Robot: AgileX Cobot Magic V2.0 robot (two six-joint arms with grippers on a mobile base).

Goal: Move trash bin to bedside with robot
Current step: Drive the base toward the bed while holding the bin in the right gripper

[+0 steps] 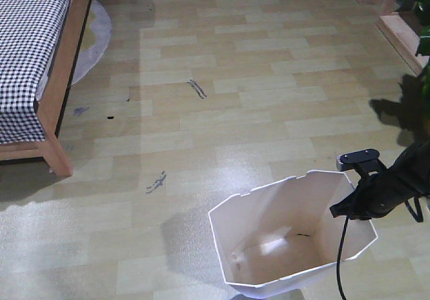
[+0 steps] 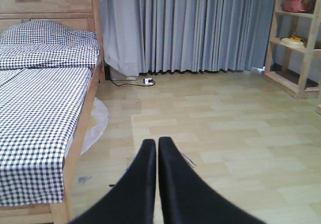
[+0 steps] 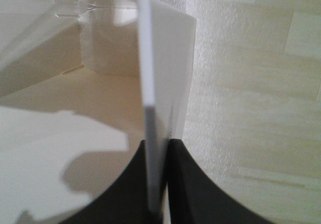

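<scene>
Your right gripper (image 3: 158, 142) jaws are pinching the trash bin (image 1: 269, 243) wall. The bin's off the floor (image 1: 269, 78), and the bed (image 1: 64, 91) is well off to the left. Left gripper (image 2: 157, 146) jaws are pressed together, empty.

Black right arm (image 1: 391, 184), trailing black cable (image 1: 342, 253), tapered left pincer (image 2: 154, 142)

trash bin (image 1: 289, 206) is showing white, cream inside | bedding (image 1: 27, 38) on light-brown bed frame (image 1: 60, 85) is showing black-and-white check
</scene>
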